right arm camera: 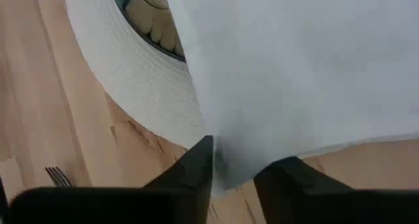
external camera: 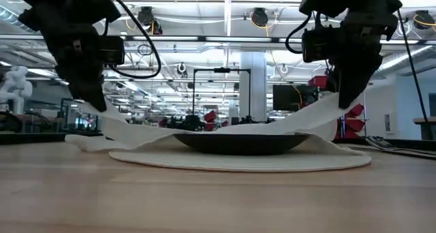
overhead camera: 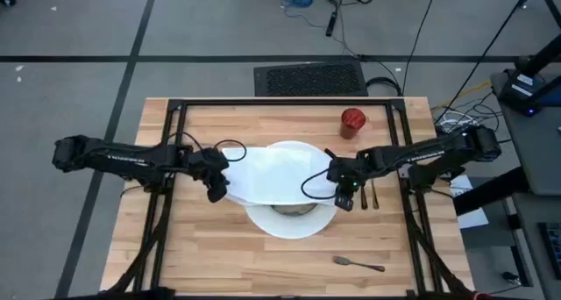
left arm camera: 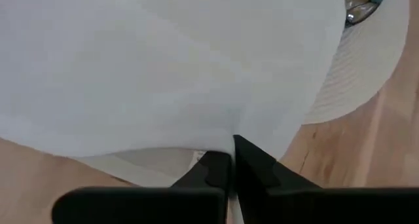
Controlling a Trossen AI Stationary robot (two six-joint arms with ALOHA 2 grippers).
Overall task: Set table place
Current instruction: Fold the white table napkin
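Note:
A white napkin (overhead camera: pixel 267 170) is spread over a grey-green bowl (external camera: pixel 242 143) that sits on a large white plate (overhead camera: pixel 289 221) in the middle of the table (overhead camera: pixel 219 265). My left gripper (overhead camera: pixel 217 190) is shut on the napkin's left side. My right gripper (overhead camera: pixel 344 197) is partly open at its right side. The bowl's near rim (overhead camera: pixel 294 210) shows from under the cloth. A red cup (overhead camera: pixel 352 120) stands at the far right. Two pieces of cutlery (overhead camera: pixel 370 195) lie just right of my right gripper. A fork (overhead camera: pixel 359 264) lies near the front edge. My left gripper pinches the napkin's edge (left arm camera: pixel 230 140) between its two fingers, coming from above and slanting down. The cloth slopes from the fingers down onto the bowl, while a far-left part (external camera: pixel 88 141) lies on the table. My right gripper has the napkin's right edge (right arm camera: pixel 229 160) between its two parted fingers, from above and pointing down. That end is lifted clear of the table, and the cloth (external camera: pixel 306 117) runs fairly taut from the fingers down to the bowl.
Black frame rails (overhead camera: pixel 166 160) cross the table on both sides of the plate. Bare wood shows at the front left (overhead camera: pixel 193 256) and far left. A dark mat (overhead camera: pixel 308 78) lies on the floor beyond the far edge.

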